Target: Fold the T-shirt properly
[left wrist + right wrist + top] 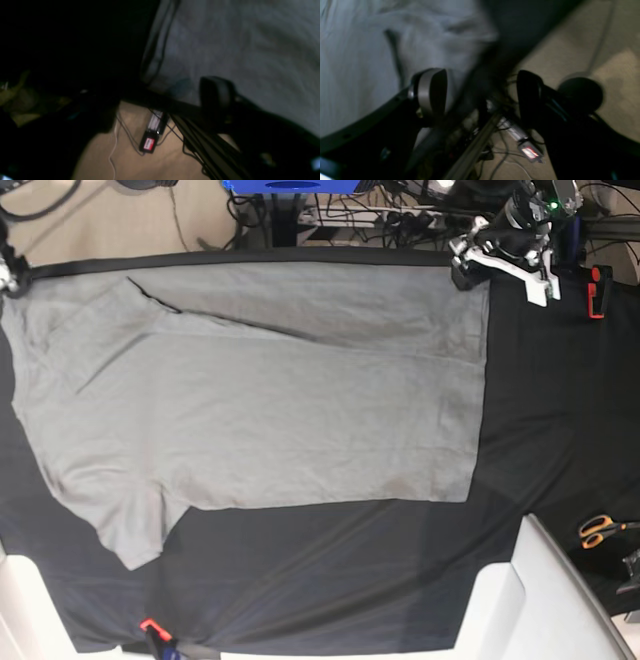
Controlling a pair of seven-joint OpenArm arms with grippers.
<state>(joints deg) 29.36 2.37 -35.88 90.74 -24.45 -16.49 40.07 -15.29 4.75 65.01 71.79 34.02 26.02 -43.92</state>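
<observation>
The grey T-shirt lies spread flat on the black tablecloth, with its hem to the right and a sleeve at the front left. My left gripper hovers at the shirt's far right hem corner. In the left wrist view the gripper looks open: one dark finger shows over the table edge beside the hem, and the other is lost in shadow. My right gripper is open and straddles the far table edge by the shirt. It sits at the far left corner.
Orange-handled scissors lie at the right edge. White blocks stand at the front right. Red clamps hold the cloth at the far right and the front. Cables and a power strip lie on the floor behind.
</observation>
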